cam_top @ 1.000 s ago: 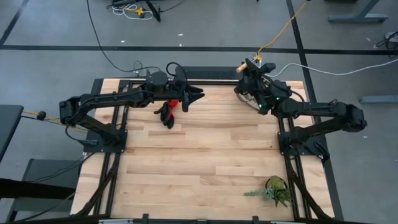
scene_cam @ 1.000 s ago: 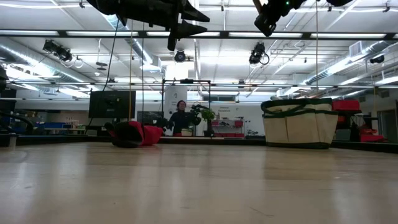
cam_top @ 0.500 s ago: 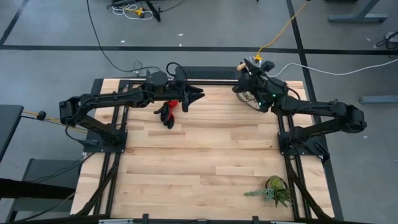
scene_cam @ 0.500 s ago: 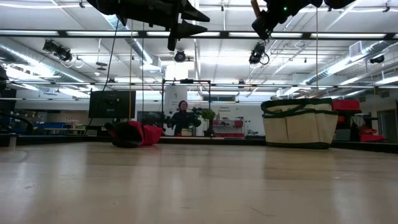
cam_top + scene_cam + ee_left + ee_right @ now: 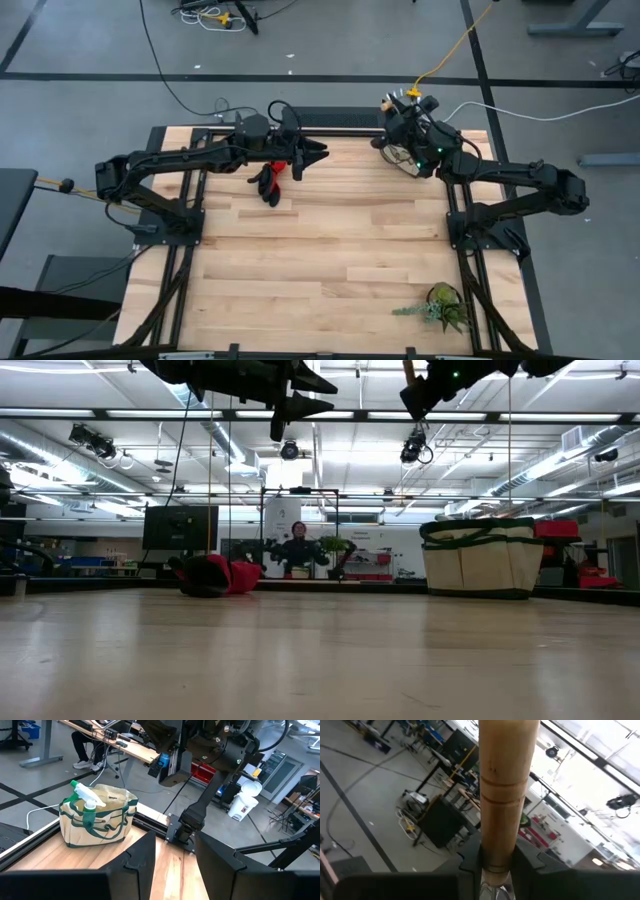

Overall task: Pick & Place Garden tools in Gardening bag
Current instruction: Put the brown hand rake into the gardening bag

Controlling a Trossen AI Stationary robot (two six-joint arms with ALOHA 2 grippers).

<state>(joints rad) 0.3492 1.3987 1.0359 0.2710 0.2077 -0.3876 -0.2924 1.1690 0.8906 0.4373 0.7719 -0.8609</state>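
— while the left gripper point(image 5: 318, 153) hangs above the red-and-black gloves point(image 5: 270, 181) with its fingers apart and empty, what's the right one doing?
— the right gripper point(image 5: 392, 117) is clamped on a wooden tool handle point(image 5: 507, 785), raised over the gardening bag point(image 5: 480, 556) at the table's point(image 5: 320, 260) far right corner.
— anything in the bag?
— a green spray bottle point(image 5: 85, 797) stands in it.
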